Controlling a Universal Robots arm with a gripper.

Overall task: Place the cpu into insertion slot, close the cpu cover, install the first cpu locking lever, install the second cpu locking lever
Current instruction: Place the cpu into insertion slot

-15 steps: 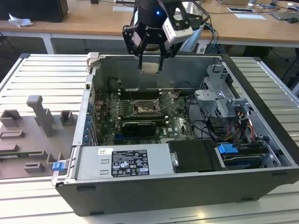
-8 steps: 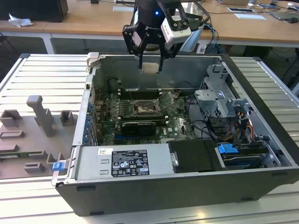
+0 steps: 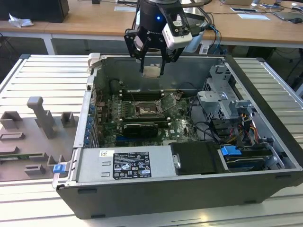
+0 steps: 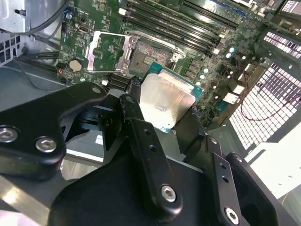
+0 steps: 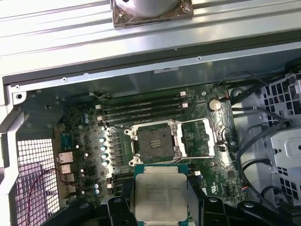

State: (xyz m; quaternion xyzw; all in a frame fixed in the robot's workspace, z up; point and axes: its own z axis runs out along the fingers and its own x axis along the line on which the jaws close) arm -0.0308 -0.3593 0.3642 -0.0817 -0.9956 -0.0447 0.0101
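Tool (image 3: 152, 71) closed on the cpu (image 5: 160, 197) by its edges, upper centre of exterior view, above the board. Insertion slot (image 3: 145, 111) bare at mid-frame, cpu cover (image 5: 197, 137) open. Risk, judged: a skewed descent could bend the socket contacts, and the edge grip may slip.

The hand (image 5: 160, 203) grips the cpu (image 5: 159, 192) over the board (image 5: 84, 155); the slot (image 5: 153, 141) lies bare, cover (image 5: 211, 139) swung open beside it.
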